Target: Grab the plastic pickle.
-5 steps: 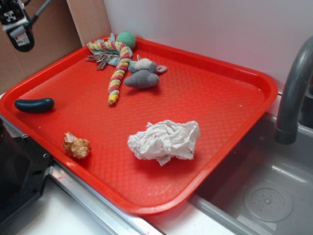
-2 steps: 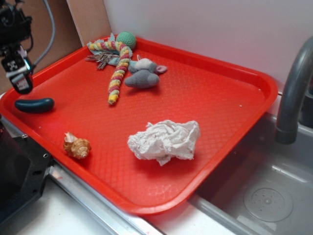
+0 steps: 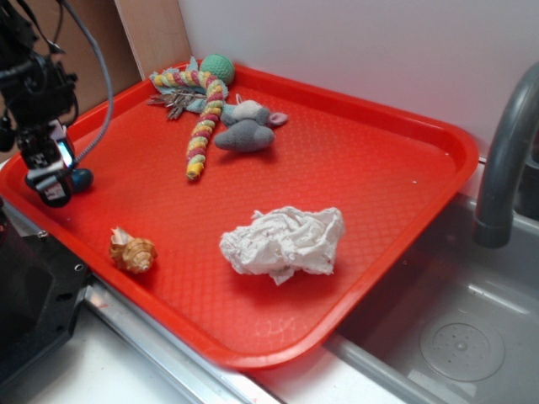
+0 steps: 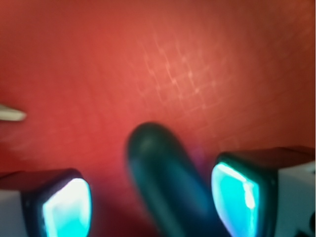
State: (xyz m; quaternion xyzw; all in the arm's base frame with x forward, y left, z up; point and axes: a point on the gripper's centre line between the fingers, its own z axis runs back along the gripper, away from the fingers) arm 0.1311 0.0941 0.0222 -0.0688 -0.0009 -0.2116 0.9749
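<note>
A: From the exterior view, what's new? 
B: The tool has come down from the upper left corner to the left edge of the red tray, right over the plastic pickle. A second ago the pickle lay in full sight; now only its rounded dark end shows beside the tool. So the approach looks finished, and closing is what's left.

A: And the other things? 
B: Unmoved: the braided rope toy and the grey plush mouse at the back, the ridged seashell and the crumpled paper towel in front.

A: The wrist view? 
B: Blurred, but the pickle is a smooth, glossy dark cylinder lying between the two fingers, on the tray's fine waffle texture. The tool is spread wide, gripping nothing yet. The pickle sits nearer the right finger, and slick plastic could squirt out.
</note>
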